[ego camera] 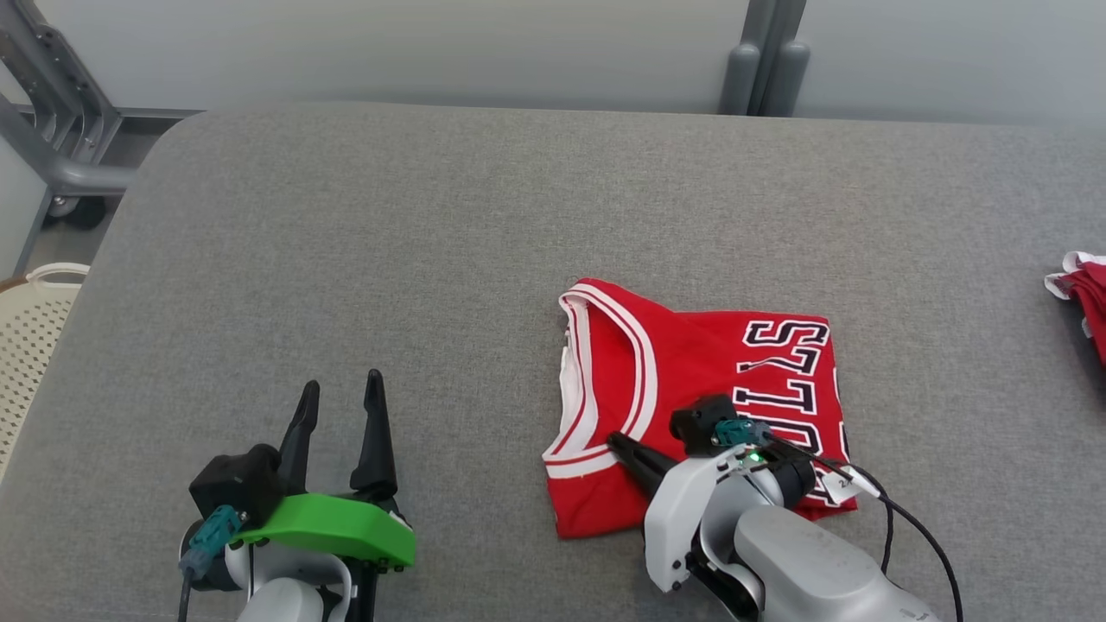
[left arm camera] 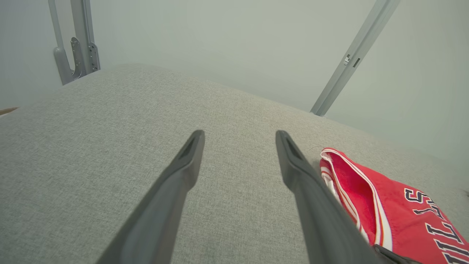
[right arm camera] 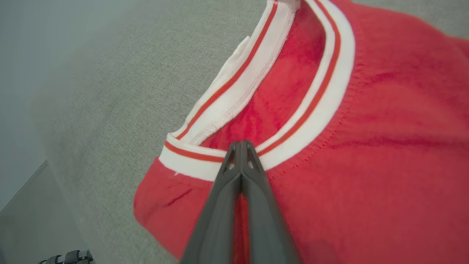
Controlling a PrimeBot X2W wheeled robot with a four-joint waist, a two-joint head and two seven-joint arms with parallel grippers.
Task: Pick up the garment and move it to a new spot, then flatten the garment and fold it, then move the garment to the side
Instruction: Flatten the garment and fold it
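Observation:
The garment (ego camera: 691, 363), a red jersey with white-and-red trim and dark lettering, lies folded into a rough square on the grey padded table (ego camera: 389, 242), right of centre. My right gripper (ego camera: 615, 439) is shut, its fingers pressed together and lying over the jersey's near edge. In the right wrist view its tips (right arm camera: 240, 143) rest at the white collar band of the garment (right arm camera: 366, 128); no fabric shows pinched between them. My left gripper (ego camera: 341, 384) stands open over bare table to the jersey's left, holding nothing. The left wrist view shows the left gripper (left arm camera: 240, 135) with the garment (left arm camera: 395, 205) off to its right.
Another red-and-white cloth (ego camera: 1084, 294) lies at the table's right edge. A pale perforated basket (ego camera: 34, 320) stands off the table's left side, below a grey metal frame (ego camera: 60, 130). Grey posts (ego camera: 765, 69) rise behind the far edge.

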